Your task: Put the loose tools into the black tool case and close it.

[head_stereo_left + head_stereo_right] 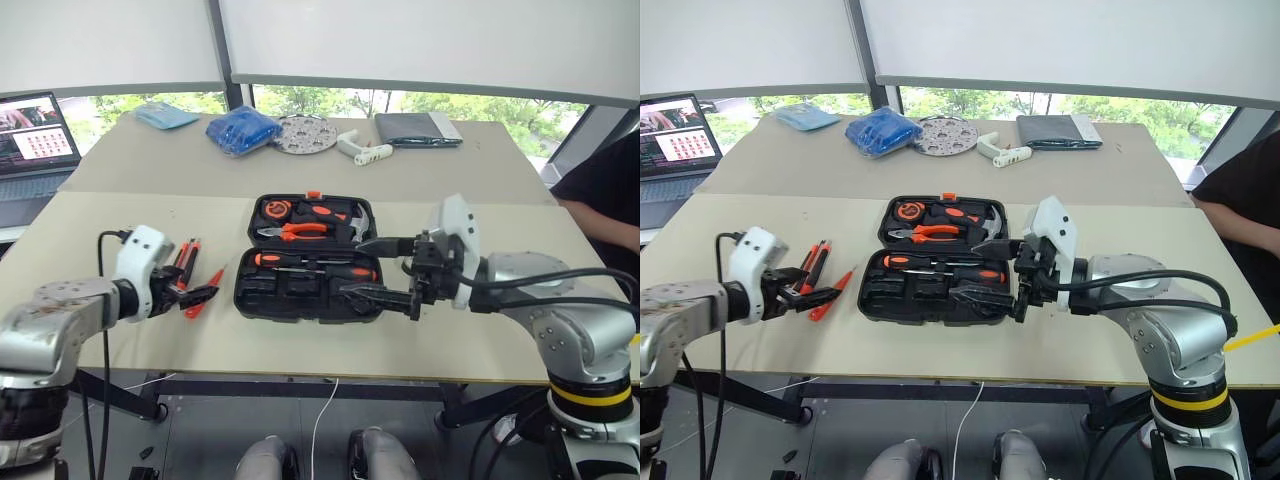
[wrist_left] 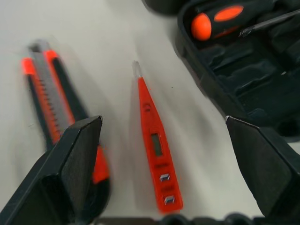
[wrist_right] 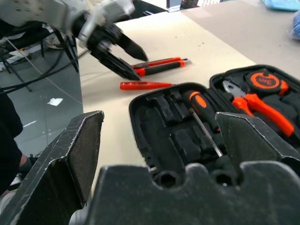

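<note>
Left gripper point(image 2: 161, 140) fingers spread wide, empty, hovering over the tester pen point(image 2: 154, 145) lying on the table point(image 1: 130, 215); utility knife point(image 2: 51, 101) just beside the pen, under one finger. Right gripper point(image 1: 385, 270) fingers also apart, empty, above the near half of the open black tool case point(image 1: 275, 300). Screwdriver point(image 1: 315, 266) seated in the case. Pliers point(image 1: 292, 232), tape measure point(image 1: 275, 210) in far half. Laptop point(image 1: 35, 150) far left.
</note>
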{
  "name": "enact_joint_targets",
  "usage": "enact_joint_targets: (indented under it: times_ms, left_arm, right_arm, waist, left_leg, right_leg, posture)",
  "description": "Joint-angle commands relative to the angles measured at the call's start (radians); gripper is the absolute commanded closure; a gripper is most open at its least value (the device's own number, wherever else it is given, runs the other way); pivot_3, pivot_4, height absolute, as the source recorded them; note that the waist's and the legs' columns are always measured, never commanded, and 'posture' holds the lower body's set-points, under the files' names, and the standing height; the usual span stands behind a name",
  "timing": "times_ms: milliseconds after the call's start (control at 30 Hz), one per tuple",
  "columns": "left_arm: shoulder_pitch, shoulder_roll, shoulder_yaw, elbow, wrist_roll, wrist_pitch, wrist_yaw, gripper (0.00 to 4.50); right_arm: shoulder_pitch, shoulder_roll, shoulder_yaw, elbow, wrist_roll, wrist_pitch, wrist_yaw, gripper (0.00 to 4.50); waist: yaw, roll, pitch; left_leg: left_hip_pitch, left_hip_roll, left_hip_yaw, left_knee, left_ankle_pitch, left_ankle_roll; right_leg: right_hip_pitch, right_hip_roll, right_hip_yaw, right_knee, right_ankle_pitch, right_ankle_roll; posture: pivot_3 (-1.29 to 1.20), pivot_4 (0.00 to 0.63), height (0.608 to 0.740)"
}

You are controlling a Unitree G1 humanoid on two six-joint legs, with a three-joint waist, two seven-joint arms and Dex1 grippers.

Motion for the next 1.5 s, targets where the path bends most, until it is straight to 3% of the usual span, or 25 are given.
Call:
enact_joint_targets:
  times_ms: [33, 67, 167, 233, 333, 400, 500, 600, 733, 933, 1067, 1167, 1500]
  left_arm:
    - [-0.049, -0.016, -0.068, 0.055, 0.044, -0.05, 0.004, 0.0]
    - [-0.056, -0.023, -0.088, 0.075, 0.053, -0.06, 0.002, 0.0]
    - [-0.078, -0.035, -0.153, 0.16, 0.113, -0.1, 0.014, 0.65]
    - [-0.09, -0.049, -0.152, 0.183, 0.102, -0.086, 0.004, 1.5]
    - [-0.095, -0.044, -0.147, 0.191, 0.101, -0.091, -0.02, 2.35]
    - [-0.117, -0.045, -0.109, 0.212, 0.088, -0.088, -0.019, 3.28]
    - [-0.153, -0.012, -0.044, 0.239, 0.056, -0.176, -0.096, 4.02]
    - [-0.181, 0.049, -0.026, 0.244, 0.015, -0.377, -0.32, 4.03]
    - [-0.31, 0.099, -0.155, 0.336, 0.058, -0.533, -0.59, 4.03]
    - [-0.552, -0.008, -0.395, 0.593, 0.234, -0.79, -0.843, 4.03]
    - [-0.677, -0.126, -0.485, 0.82, 0.353, -0.974, -0.878, 4.03]
    - [-0.73, -0.205, -0.506, 0.98, 0.427, -1.143, -0.815, 4.03]
    - [-0.813, -0.309, -0.509, 1.239, 0.53, -1.254, -0.815, 4.03]
  right_arm:
    - [0.006, -0.006, -0.028, -0.052, 0.034, -0.009, -0.035, 0.05]
    - [0.009, -0.006, -0.03, -0.056, 0.038, -0.008, -0.042, 0.05]
    - [0.015, -0.011, -0.032, -0.063, 0.046, -0.005, -0.058, 0.0]
    - [0.024, -0.021, -0.033, -0.069, 0.053, -0.006, -0.066, 0.0]
    - [0.041, -0.043, -0.037, -0.078, 0.06, -0.011, -0.069, 0.0]
    - [0.05, -0.06, -0.039, -0.08, 0.065, -0.012, -0.066, 0.0]
    - [0.071, -0.096, -0.045, -0.086, 0.083, 0.006, -0.049, 0.0]
    - [0.096, -0.135, -0.06, -0.1, 0.133, 0.027, -0.029, 0.0]
    - [0.133, -0.182, -0.058, -0.126, 0.148, 0.011, -0.018, 0.0]
    - [0.164, -0.186, -0.069, -0.145, 0.154, 0.006, -0.052, 0.0]
    - [0.205, -0.18, -0.09, -0.174, 0.168, 0.004, -0.091, 0.0]
    - [0.242, -0.176, -0.107, -0.202, 0.177, 0.002, -0.125, 0.0]
    - [0.278, -0.172, -0.152, -0.235, 0.224, 0.009, -0.211, 0.0]
  waist:
    - [0.001, 0.0, 0.0]
    - [0.002, 0.0, 0.0]
    - [0.004, 0.0, 0.0]
    - [0.009, 0.0, 0.0]
    - [0.013, 0.0, 0.0]
    - [0.013, 0.0, 0.0]
    - [0.013, -0.001, 0.0]
    - [0.013, -0.004, 0.001]
    - [0.017, -0.005, 0.002]
    - [0.022, -0.005, 0.001]
    - [0.021, -0.006, 0.002]
    - [0.014, -0.006, 0.002]
    - [0.013, -0.006, 0.002]
  left_leg:
    - [0.0, 0.0, 0.0, 0.0, 0.0, 0.0]
    - [0.0, 0.0, 0.0, 0.0, 0.0, 0.0]
    - [0.001, 0.0, 0.0, 0.0, 0.0, 0.0]
    - [0.001, 0.0, 0.0, 0.0, 0.0, 0.0]
    - [0.002, 0.0, 0.0, 0.001, -0.002, -0.004]
    - [0.002, 0.0, 0.0, 0.001, -0.002, -0.003]
    - [0.001, 0.0, -0.001, 0.001, 0.0, 0.0]
    - [0.0, 0.0, -0.001, 0.001, 0.0, 0.0]
    - [-0.002, 0.001, -0.001, 0.002, 0.0, 0.0]
    - [-0.002, -0.001, -0.001, 0.003, 0.0, 0.001]
    - [-0.006, 0.0, -0.002, 0.008, 0.0, 0.003]
    - [-0.007, 0.0, -0.002, 0.011, -0.002, 0.006]
    - [-0.009, 0.0, -0.002, 0.016, -0.007, 0.015]
  right_leg:
    - [0.0, 0.0, 0.0, 0.0, -0.001, 0.002]
    - [0.0, 0.0, 0.0, 0.0, -0.002, 0.004]
    - [0.0, -0.001, 0.0, 0.001, -0.003, 0.006]
    - [0.001, -0.001, 0.0, 0.001, -0.003, 0.006]
    - [0.002, -0.002, 0.0, 0.001, -0.004, 0.006]
    - [0.002, -0.002, 0.001, 0.001, -0.004, 0.006]
    - [0.001, -0.002, 0.0, 0.001, -0.004, 0.006]
    - [0.0, -0.002, 0.0, 0.0, -0.004, 0.006]
    - [-0.001, -0.002, -0.002, 0.0, -0.004, 0.003]
    - [0.001, -0.001, -0.001, 0.0, -0.004, 0.005]
    - [0.0, 0.0, -0.003, 0.0, -0.004, 0.005]
    - [0.0, 0.0, -0.002, 0.0, -0.004, 0.006]
    - [0.0, -0.002, -0.002, -0.001, -0.003, 0.012]
  posture:
    - [0.0, 0.15, 0.718]
    - [0.0, 0.15, 0.718]
    - [0.0, 0.15, 0.718]
    - [0.0, 0.15, 0.718]
    - [0.0, 0.15, 0.718]
    - [0.0, 0.15, 0.718]
    - [0.0, 0.15, 0.718]
    - [0.0, 0.15, 0.718]
    - [0.0, 0.15, 0.718]
    - [0.0, 0.15, 0.718]
    - [0.0, 0.15, 0.718]
    - [0.0, 0.15, 0.718]
    - [0.0, 0.15, 0.718]
